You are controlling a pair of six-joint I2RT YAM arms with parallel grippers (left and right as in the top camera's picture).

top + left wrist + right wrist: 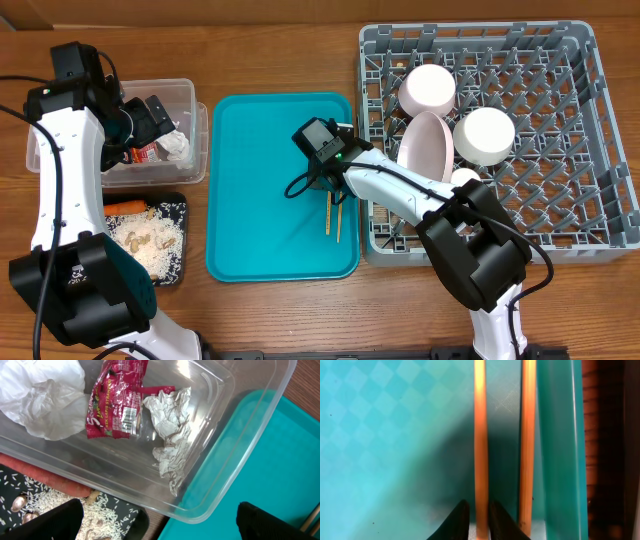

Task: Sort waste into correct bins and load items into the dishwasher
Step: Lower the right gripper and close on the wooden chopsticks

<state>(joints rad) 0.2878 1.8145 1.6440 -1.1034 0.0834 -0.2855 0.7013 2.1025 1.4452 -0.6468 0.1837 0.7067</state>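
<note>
Right gripper [479, 521] pinches one chopstick [480, 435] on teal tray [395, 435]; second chopstick [528, 435] just beside fingers. Left gripper [160, 527] spread wide above clear tub [240, 390].

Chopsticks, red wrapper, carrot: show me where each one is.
chopsticks [480, 420]: right wrist view, shaft of the stick nearer the fingertips.
red wrapper [117, 402]: left wrist view, middle of its printed face.
carrot [125, 206]: overhead view, middle of its length.

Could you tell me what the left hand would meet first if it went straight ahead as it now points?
Probably the greyish crumpled tissue inside the clear tub; depth is hard to judge.
</note>
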